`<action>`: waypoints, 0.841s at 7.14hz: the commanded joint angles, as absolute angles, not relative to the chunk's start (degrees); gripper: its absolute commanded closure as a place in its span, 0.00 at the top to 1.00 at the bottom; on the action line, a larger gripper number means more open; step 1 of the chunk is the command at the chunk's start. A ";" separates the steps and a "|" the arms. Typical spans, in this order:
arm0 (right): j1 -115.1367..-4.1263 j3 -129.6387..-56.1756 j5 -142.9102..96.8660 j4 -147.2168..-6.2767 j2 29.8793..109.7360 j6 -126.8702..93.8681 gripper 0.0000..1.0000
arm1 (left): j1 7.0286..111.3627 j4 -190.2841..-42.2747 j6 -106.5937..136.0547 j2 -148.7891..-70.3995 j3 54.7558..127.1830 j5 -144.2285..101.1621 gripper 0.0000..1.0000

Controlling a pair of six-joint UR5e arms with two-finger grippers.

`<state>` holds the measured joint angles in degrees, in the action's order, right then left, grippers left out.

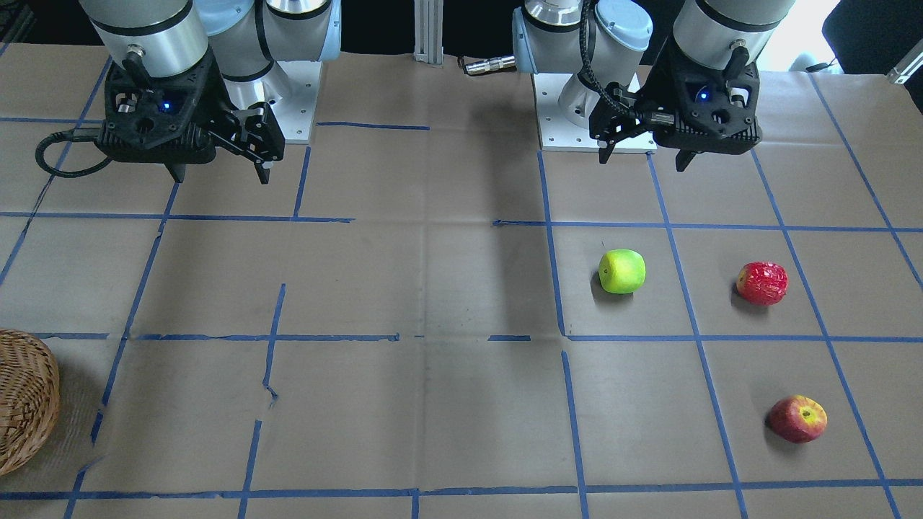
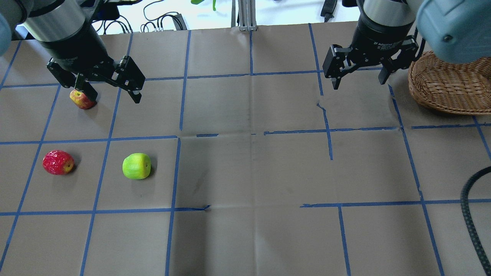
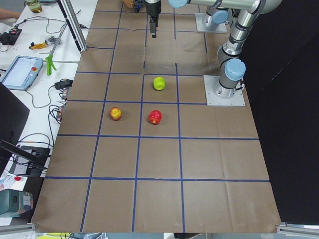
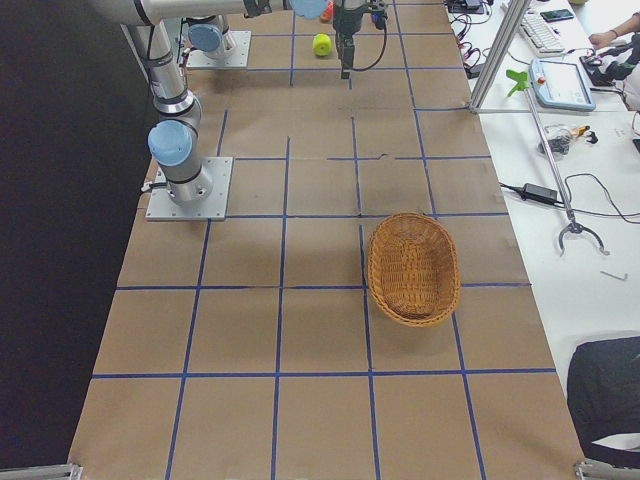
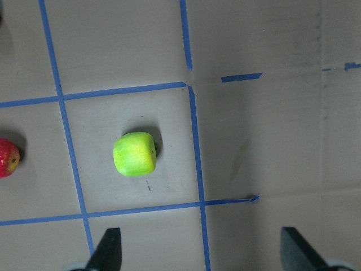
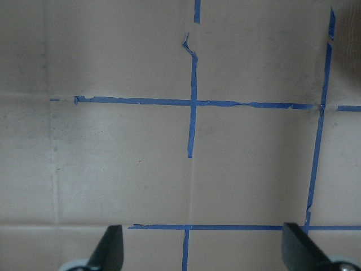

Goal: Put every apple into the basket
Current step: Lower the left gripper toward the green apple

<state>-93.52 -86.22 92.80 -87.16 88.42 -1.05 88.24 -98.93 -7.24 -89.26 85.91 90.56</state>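
Three apples lie on the table on my left side. The yellow-green apple (image 1: 621,271) (image 2: 136,166) shows in the left wrist view (image 5: 135,154) ahead of the fingers. The deep red speckled apple (image 1: 762,282) (image 2: 58,162) lies beside it. The red apple with yellow patches (image 1: 797,418) (image 2: 81,99) lies farther out. My left gripper (image 2: 114,97) (image 1: 643,162) hangs open and empty above the table. My right gripper (image 2: 360,83) (image 1: 221,176) is open and empty too. The wicker basket (image 2: 445,90) (image 4: 412,268) (image 1: 25,396) stands on my right, empty in the exterior right view.
The table is covered in brown paper with a blue tape grid (image 2: 251,73). The arm bases (image 1: 595,122) stand at the robot's edge. A black cable (image 2: 472,214) hangs at the near right. A bench with a tablet (image 3: 20,72) and wires runs along the far side.
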 commanded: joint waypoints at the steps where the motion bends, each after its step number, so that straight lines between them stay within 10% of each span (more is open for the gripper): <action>1: -93.52 -86.22 92.81 -87.19 88.42 -1.05 1.00 | 88.33 -98.70 -6.34 -89.03 86.39 90.09 0.98; 4: -93.52 -86.31 92.72 -87.19 88.42 -1.05 1.00 | 85.54 -98.26 -7.29 -90.53 87.88 90.09 0.99; 6: -93.52 -86.22 92.64 -87.27 88.33 -1.05 1.00 | 79.22 -83.54 -9.56 -91.05 102.39 90.44 0.98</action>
<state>-93.52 -86.29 92.70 -87.21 88.39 -1.05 82.60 -93.31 -8.07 -90.80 94.15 90.14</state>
